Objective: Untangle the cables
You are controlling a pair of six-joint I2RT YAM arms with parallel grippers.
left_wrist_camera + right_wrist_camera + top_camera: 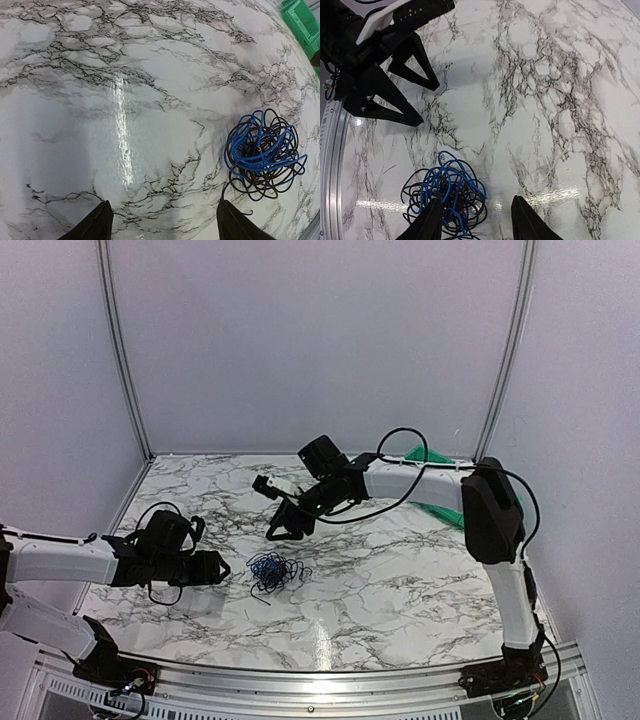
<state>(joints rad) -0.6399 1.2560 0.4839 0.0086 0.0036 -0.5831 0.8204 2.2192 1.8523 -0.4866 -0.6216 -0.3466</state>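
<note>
ROBOT ARMS FACE A KNOT OF WIRE. Behind the silver aluminium rail (pixel 300 680) at the near edge of a marble-patterned white and grey tabletop (pixel 400 580), two white arms flank their work.

Nearest the rail, the black two-fingered left gripper (pixel 165 215) sits low over the table on the left. Its jaws are spread, with only bare marble between them, and it holds nothing.

Close beside its tips, apart from them and toward the middle of the table, lie the cables (pixel 272 570). They form a small wad of very thin blue and black wires in loose, overlapping loops, and one stray black end trails toward the near edge.

Beyond the wad, the black right gripper (pixel 477 212) hangs above the table, angled down at it from the far side. Its jaws stand apart and empty. In its wrist view one finger overlaps the wad's edge, but whether it touches wire cannot be told.

Farther back on the right, a green plastic bin (pixel 432 455) sits near the plain white back wall (pixel 320 340).

The job looks barely begun. Blue and black loops wind through one another in a single clump, no strand lies separate, and neither gripper has a wire. All the separating appears to be left.
</note>
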